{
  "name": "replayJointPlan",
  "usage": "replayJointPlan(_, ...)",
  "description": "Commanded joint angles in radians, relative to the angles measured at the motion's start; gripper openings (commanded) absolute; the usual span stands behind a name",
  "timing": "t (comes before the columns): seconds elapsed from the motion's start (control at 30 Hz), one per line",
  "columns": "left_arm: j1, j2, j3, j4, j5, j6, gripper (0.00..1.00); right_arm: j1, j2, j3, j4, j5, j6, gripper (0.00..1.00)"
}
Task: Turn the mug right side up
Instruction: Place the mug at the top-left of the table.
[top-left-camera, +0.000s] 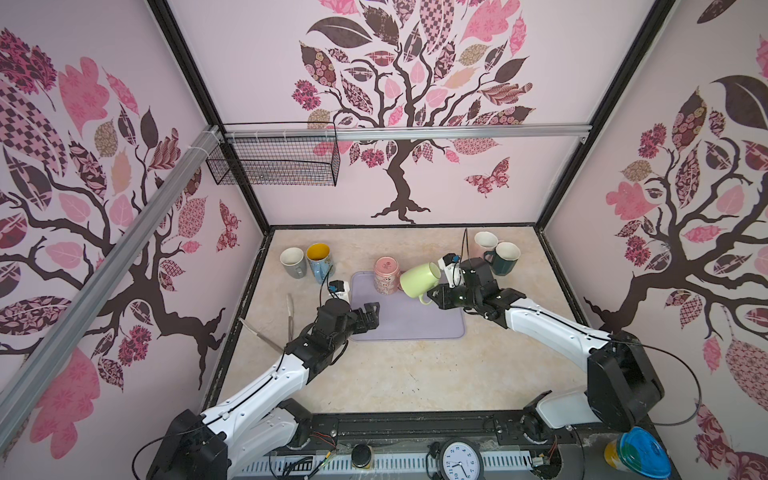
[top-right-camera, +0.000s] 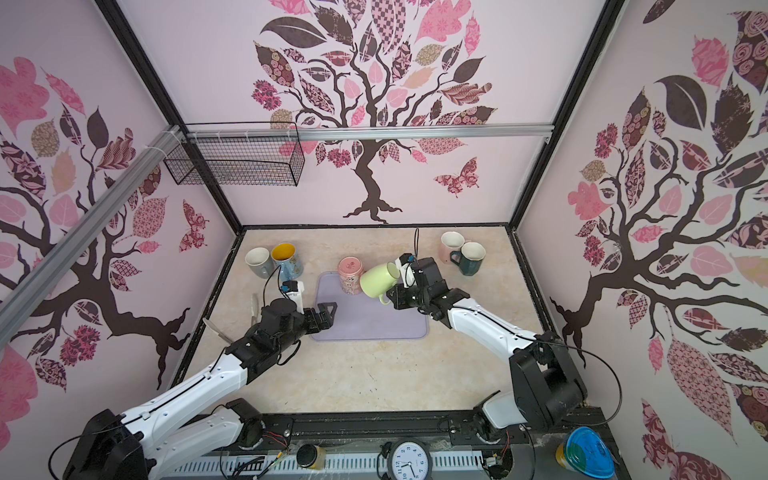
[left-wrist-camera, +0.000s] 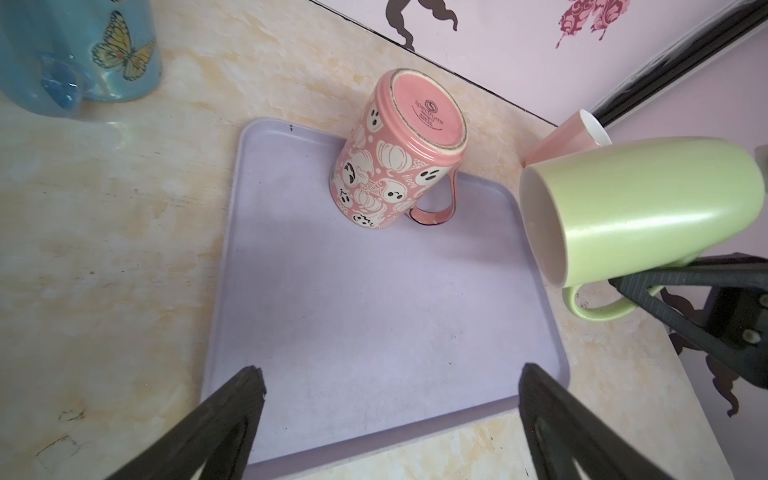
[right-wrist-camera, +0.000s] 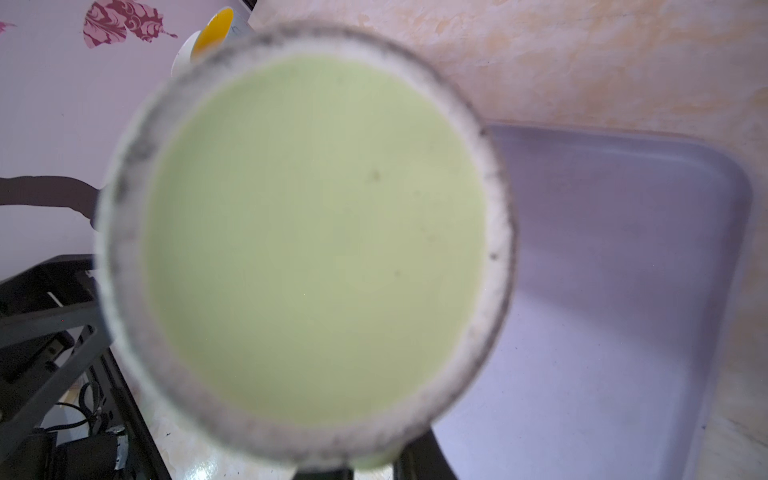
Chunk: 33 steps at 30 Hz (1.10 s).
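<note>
In both top views the green mug (top-left-camera: 419, 281) hangs clear of the surface (top-left-camera: 415, 374), above the far right part of the lavender tray (top-left-camera: 415, 328). The right tool (top-left-camera: 432, 296) carries it, pinched onto the handle, which sits beneath the body. The mug lies on its side. Its long axis runs close to level, with the mouth toward the left arm and the base back toward the right wrist. Just beside it a pink mug (top-left-camera: 386, 276) stands upside down at the tray's far edge; whether the two touch cannot be told. The left tool (top-left-camera: 370, 311) hovers over the tray's near left corner, spread wide and holding nothing, apart from the green mug.

In the left wrist view the green mug's (left-wrist-camera: 644, 199) pale open mouth faces the camera. The right tool (left-wrist-camera: 623, 286) is clamped across the handle loop below. The left tool (left-wrist-camera: 390, 368) shows only bare tray (left-wrist-camera: 374, 311) between its spread fingers.

In the right wrist view the mug's blurred base (right-wrist-camera: 316, 237) fills most of the frame, so the axis points straight away from that wrist.

The mug looks roughly a quarter turn short of upright. The coming move probably rests on both arms: swing the mouth upward, then lower the base onto the tray.
</note>
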Motion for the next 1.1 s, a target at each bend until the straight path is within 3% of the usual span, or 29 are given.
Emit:
replayJointPlan(0.0,0.002,0.011,0.022,0.042,0.078,-0.012,0.98,-0.012,-0.078,0.014,0.107,-0.026,0.036,0.0)
replayJointPlan(0.33,-0.035,0.065,0.061,0.107,0.192,-0.049,0.98,-0.033,-0.129,-0.042,0.195,-0.057,0.13,0.0)
replayJointPlan(0.57,-0.089,0.139,0.111,0.184,0.226,-0.051,0.96,-0.035,-0.177,-0.072,0.266,-0.151,0.213,0.0)
replayJointPlan(0.8,-0.101,0.222,0.162,0.298,0.303,-0.066,0.84,-0.035,-0.237,-0.123,0.33,-0.214,0.29,0.0)
replayJointPlan(1.07,-0.13,0.285,0.211,0.383,0.36,-0.059,0.77,-0.035,-0.266,-0.161,0.386,-0.251,0.341,0.0)
